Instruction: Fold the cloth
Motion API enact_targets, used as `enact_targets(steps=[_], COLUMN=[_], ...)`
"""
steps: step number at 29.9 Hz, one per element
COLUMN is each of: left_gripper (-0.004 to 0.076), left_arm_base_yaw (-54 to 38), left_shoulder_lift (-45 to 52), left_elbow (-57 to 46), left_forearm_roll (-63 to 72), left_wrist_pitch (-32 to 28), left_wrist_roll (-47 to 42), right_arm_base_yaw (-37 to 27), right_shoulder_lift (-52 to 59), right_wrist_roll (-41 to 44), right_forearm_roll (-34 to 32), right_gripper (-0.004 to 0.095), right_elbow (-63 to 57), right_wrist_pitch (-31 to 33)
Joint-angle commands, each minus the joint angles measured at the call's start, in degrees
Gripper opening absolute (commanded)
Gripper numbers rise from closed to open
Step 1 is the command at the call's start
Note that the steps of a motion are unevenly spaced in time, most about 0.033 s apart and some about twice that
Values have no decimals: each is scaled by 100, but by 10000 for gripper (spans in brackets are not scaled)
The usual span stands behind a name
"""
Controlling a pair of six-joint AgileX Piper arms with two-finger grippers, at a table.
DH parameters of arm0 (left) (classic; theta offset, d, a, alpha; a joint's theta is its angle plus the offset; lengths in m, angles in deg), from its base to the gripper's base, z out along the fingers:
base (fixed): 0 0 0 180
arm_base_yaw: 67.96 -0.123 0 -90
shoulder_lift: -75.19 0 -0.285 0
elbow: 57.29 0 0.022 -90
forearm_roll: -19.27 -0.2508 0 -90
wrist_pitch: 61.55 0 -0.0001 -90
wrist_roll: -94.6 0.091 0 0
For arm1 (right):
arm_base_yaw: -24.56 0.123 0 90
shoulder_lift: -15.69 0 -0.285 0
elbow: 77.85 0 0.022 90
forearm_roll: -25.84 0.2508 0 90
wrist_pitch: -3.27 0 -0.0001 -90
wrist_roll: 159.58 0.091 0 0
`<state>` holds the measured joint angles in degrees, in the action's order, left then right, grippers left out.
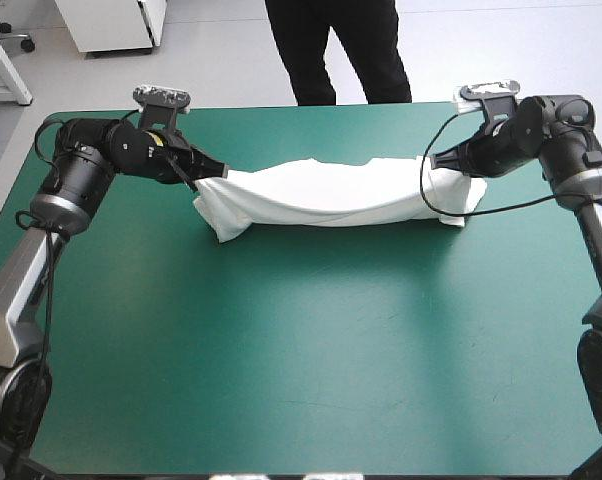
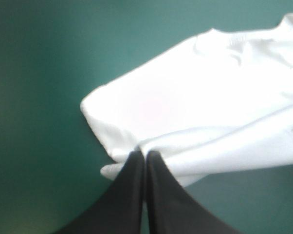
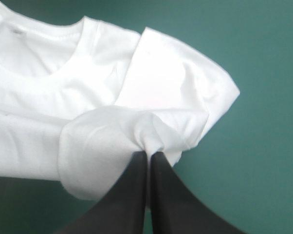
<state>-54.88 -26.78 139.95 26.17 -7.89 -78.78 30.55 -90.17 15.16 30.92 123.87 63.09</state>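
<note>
The white T-shirt [image 1: 331, 192] hangs in the air as a long folded band over the far half of the teal-green table, stretched between both arms. My left gripper [image 1: 199, 183] pinches its left end; in the left wrist view the black fingers [image 2: 132, 175] meet on a fold of the T-shirt [image 2: 200, 107]. My right gripper [image 1: 459, 170] holds the right end. In the right wrist view the gripper [image 3: 148, 155] is shut on a bunched fold of the T-shirt [image 3: 112, 102], with the collar and a sleeve spread ahead of it.
The teal-green table [image 1: 311, 350] stretches bare in front of the shirt toward the near edge. A person's legs stand beyond the far edge, away from the top.
</note>
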Motion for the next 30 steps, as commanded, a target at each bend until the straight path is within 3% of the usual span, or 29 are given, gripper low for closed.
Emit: enact_targets(steps=[1,15,30], left_gripper=[-9,-9,-9], left_arm_base_yaw=[7,556,871], left_shoulder_lift=[719,1896,2350], left_elbow=[-517,-3308,-4598], left_forearm_roll=[147,82,103], left_wrist_pitch=[-207,-141,95], left_wrist_roll=[60,91,-9], right_arm_base_yaw=[-71,-71,-71], right_shoulder_lift=[633,2021,2568], right_wrist_roll=[-59,-59,-59], right_forearm_roll=[-104,-159,-159], right_gripper=[-17,-17,-17], right_elbow=[-314,-2954,-4553], right_wrist_pitch=[4,236,493])
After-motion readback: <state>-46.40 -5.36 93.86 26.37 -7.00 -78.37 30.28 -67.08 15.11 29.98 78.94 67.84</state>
